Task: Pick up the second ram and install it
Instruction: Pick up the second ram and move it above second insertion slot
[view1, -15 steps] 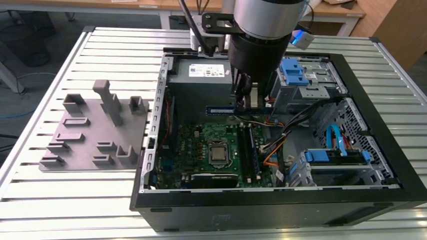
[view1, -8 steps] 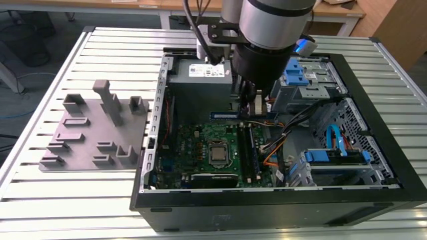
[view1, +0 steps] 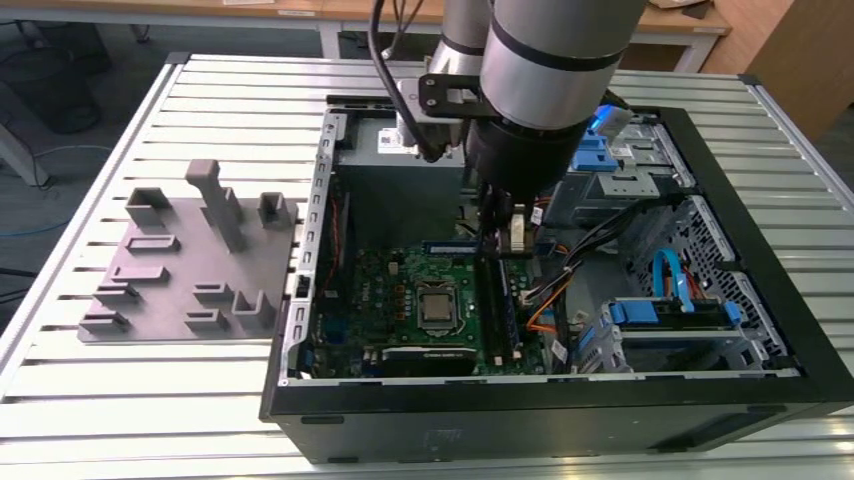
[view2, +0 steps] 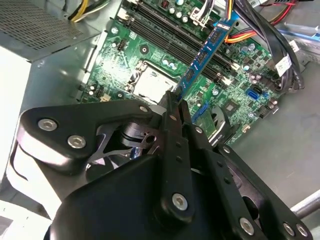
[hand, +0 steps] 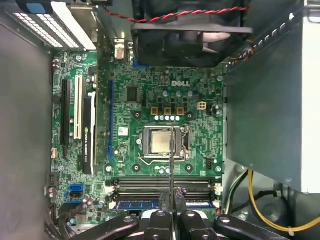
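My gripper (view1: 514, 232) hangs inside the open computer case over the memory slots (hand: 165, 182) of the green motherboard (view1: 400, 285). It is shut on the second ram (view2: 205, 55), a long thin stick. In the second wrist view the stick runs out from the fingertips (view2: 175, 102) above the slots. The first wrist view shows the second ram (hand: 171, 165) edge-on as a thin line rising from the gripper (hand: 171, 200). Another stick (hand: 140, 205) sits in the slot nearest the gripper. Whether the held stick touches a slot I cannot tell.
The square silver processor (hand: 161, 141) lies beside the slots. A black fan (hand: 190, 30), a grey power supply box (hand: 270, 100), yellow and orange cables (hand: 260, 210) and blue drive bays (view1: 667, 300) crowd the case. A grey slotted tray (view1: 174, 290) stands on the slatted table at the exterior view's left.
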